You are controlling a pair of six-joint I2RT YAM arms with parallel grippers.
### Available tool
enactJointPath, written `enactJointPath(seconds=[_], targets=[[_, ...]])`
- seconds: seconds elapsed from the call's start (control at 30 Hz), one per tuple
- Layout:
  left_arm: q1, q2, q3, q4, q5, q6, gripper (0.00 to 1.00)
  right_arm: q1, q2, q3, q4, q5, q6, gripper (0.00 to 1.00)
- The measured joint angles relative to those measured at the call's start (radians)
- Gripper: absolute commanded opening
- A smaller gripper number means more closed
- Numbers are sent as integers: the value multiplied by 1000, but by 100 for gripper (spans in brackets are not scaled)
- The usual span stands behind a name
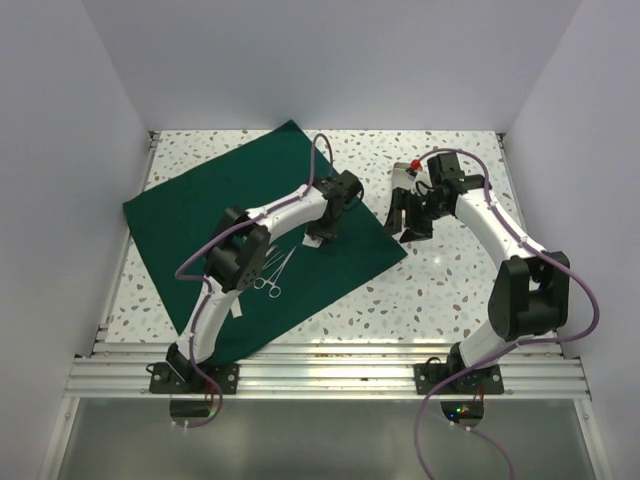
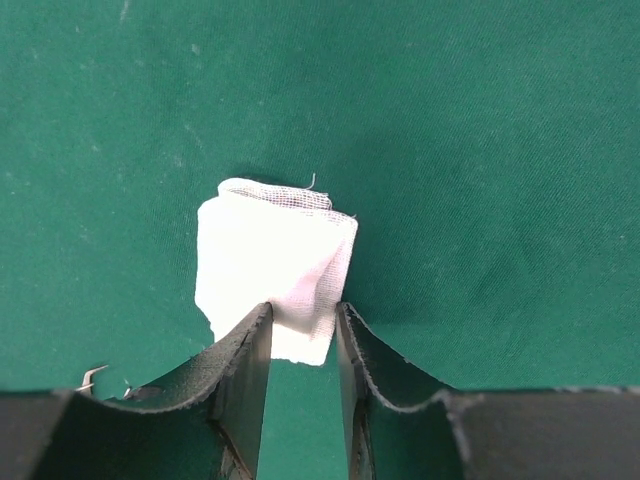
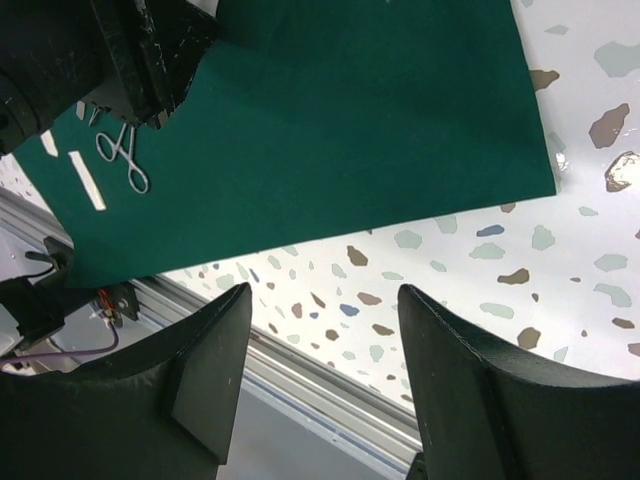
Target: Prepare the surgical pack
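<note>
The surgical pack's dark green cloth [image 1: 200, 215], a flat woven square turned like a diamond, lay spread over the left half of the speckled terrazzo desk [image 1: 450, 270]. Near its middle sat a small folded white gauze pad [image 2: 270, 260], loosely woven and frayed at its far edge. Nearer lay steel ring-handled forceps [image 1: 274, 276]. The left end effector [image 2: 304, 310] stood partly open, its dark fingertips straddling the pad's near edge; whether they pinched it could not be told. The right end effector [image 3: 325, 292] hung partly open and empty just beside the cloth's right corner.
</note>
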Motion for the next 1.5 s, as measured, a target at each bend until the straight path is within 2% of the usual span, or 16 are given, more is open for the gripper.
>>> enactJointPath(seconds=[0.13, 0.33, 0.53, 0.6, 0.93, 1.17, 1.37, 1.5], targets=[[0, 0, -2, 3, -3, 2, 33, 0, 2, 0, 3, 0, 0, 64], [-2, 2, -2, 10, -3, 3, 24, 0, 3, 0, 9, -2, 1, 64], [0, 3, -2, 11, -13, 19, 9, 0, 21, 0, 22, -19, 7, 64], [2, 3, -2, 11, -16, 24, 0, 0, 29, 0, 23, -25, 10, 64], [11, -3, -1, 6, 9, 36, 0, 1, 37, 0, 40, -47, 23, 64], [79, -110, -22, 8, 224, 39, 0, 1, 73, 8, 101, -155, 55, 68], [206, -397, -215, 160, 478, 36, 0, 2, 117, 6, 295, -307, 124, 70], [250, -488, -285, 223, 545, 36, 0, 5, 164, 51, 325, -322, 201, 71]])
